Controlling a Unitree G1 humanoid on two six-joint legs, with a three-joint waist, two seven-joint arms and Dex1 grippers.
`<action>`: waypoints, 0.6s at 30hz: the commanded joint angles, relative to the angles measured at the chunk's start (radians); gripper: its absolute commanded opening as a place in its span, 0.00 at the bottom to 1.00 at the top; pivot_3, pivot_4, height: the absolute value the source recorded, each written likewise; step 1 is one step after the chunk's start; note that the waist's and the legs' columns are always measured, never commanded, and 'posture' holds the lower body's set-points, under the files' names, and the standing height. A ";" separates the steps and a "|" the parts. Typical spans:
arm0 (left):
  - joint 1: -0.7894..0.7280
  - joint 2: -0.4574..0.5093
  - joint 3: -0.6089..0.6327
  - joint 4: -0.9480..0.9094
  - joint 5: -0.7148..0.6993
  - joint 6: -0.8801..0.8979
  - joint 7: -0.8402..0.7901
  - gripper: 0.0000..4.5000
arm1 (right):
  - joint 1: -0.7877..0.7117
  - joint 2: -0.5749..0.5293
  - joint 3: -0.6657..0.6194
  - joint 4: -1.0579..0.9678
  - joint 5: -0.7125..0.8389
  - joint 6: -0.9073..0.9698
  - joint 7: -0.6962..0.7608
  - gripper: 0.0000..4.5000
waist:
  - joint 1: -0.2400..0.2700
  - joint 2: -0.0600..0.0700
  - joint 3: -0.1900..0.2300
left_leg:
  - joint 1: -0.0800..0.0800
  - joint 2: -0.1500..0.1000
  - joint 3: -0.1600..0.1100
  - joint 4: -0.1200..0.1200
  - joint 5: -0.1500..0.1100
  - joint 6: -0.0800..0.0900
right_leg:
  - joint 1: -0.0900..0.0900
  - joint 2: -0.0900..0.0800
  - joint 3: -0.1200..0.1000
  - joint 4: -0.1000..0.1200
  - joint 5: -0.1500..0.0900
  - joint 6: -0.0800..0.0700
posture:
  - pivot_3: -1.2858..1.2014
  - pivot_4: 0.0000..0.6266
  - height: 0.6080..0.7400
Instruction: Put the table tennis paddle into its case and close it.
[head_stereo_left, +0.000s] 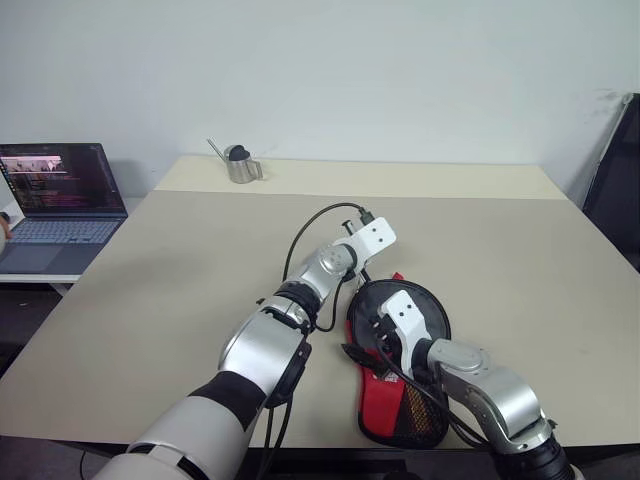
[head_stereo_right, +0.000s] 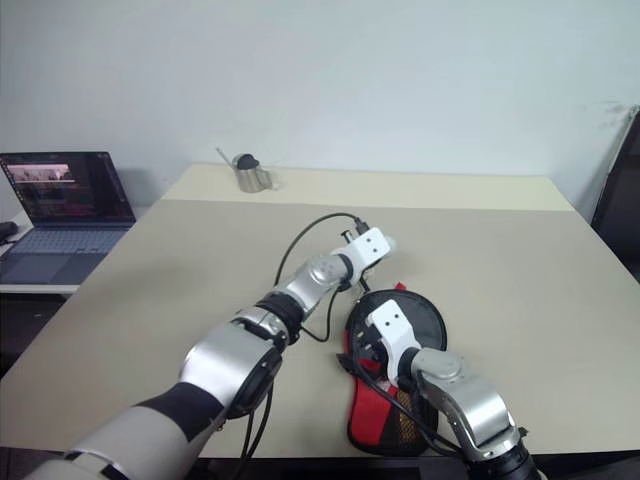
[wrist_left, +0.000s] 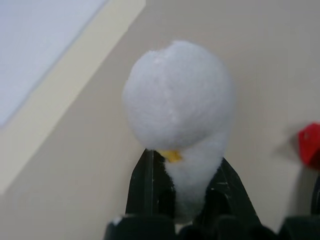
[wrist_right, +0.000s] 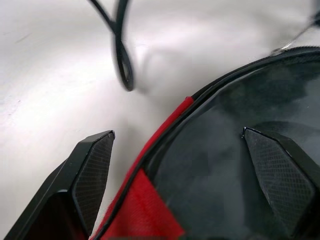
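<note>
Left fingers (wrist_left: 192, 187) pinch case's (head_stereo_left: 415, 310) fluffy charm (wrist_left: 177, 95); right fingers (wrist_right: 177, 185) wide, empty, straddling case rim near bench's (head_stereo_left: 200, 260) front edge. Zip closing prob. left.

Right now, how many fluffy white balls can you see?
1. The fluffy white charm is pinched in the shut jaws of the left gripper, above the table beside the case.
</note>
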 joint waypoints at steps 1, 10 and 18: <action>-0.060 -0.022 -0.021 -0.019 0.037 -0.053 0.045 0.02 | 0.075 -0.001 0.044 0.064 0.015 0.123 -0.015 1.00 | 0.000 0.000 0.000 | 0.000 0.000 0.000 0.000 0.000 0.000 | 0.000 0.000 0.000 0.000 0.000 0.000 | 0.52 0.24 1.00; -0.079 -0.097 -0.068 -0.014 0.103 -0.088 0.060 0.02 | 0.103 0.003 0.034 0.030 0.028 0.143 -0.042 1.00 | 0.001 0.000 0.000 | -0.001 0.000 0.000 0.000 0.000 0.000 | 0.000 0.000 0.000 -0.001 0.000 0.000 | 0.52 0.24 1.00; -0.054 -0.113 -0.103 -0.011 0.139 -0.104 0.044 0.02 | 0.101 0.004 0.030 0.034 0.037 0.137 -0.061 1.00 | 0.001 0.001 0.000 | 0.000 -0.001 0.000 -0.001 0.000 0.000 | 0.000 0.000 0.000 -0.001 0.000 0.001 | 0.52 0.24 1.00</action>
